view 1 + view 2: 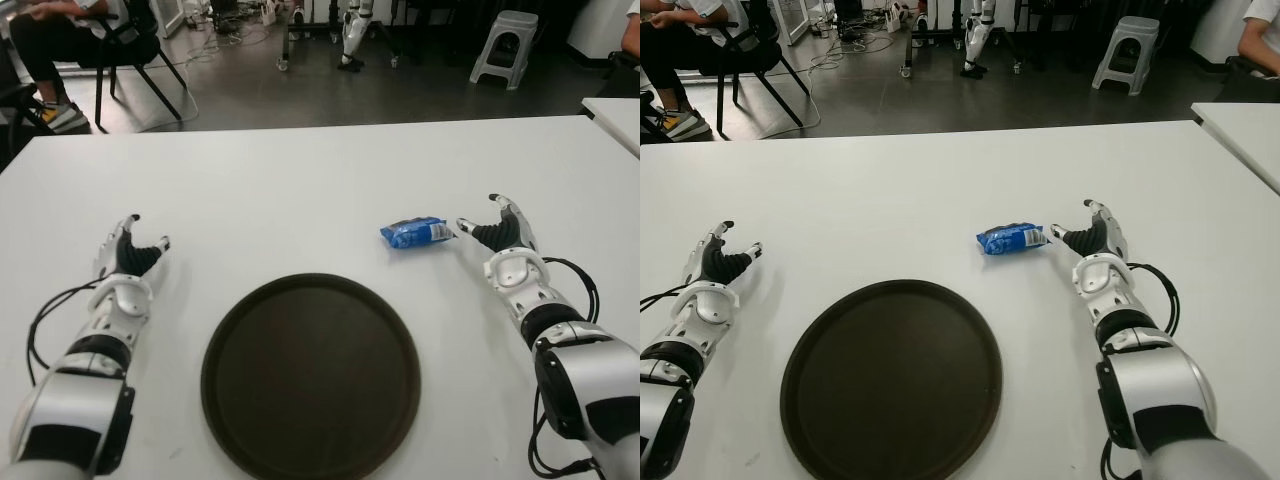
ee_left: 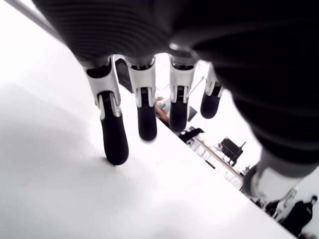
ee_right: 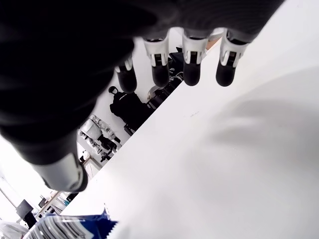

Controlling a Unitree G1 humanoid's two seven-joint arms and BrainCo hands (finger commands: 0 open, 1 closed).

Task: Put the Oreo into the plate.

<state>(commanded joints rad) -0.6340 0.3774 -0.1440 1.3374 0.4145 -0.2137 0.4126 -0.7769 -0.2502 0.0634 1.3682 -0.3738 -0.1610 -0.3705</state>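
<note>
White table (image 1: 300, 190) fills most of the eye views, dark floor and room clutter along the top. Dark round plate (image 1: 311, 374) sits bottom centre, nothing on it. Blue Oreo pack (image 1: 416, 233) lies flat on the table at centre right of the frame, above and right of the plate, well clear of its rim. Right hand (image 1: 503, 236) is at the right of the frame, just beside the pack on its right; fingers spread and relaxed, holding nothing, thumb tip pointing at the pack's end, very close to it, contact not clear. Right wrist view confirms it: four fingertips (image 3: 191, 69) extended over bare table, nothing between them, the pack's crimped end peeking in at the lower left corner of that picture. Left hand (image 1: 130, 262) shows at the left of the frame, left of the plate and a bit above its upper edge, well apart from the pack; fingers loosely extended, empty. Left wrist view shows its fingertips (image 2: 115, 144) pointing down at the table, one close to the surface, gripping nothing. Upper left corner of the frame: a seated person (image 1: 50, 40) on a chair. Grey stool (image 1: 505, 45) at upper right. Another white table's corner (image 1: 615, 115) at the right edge.
</note>
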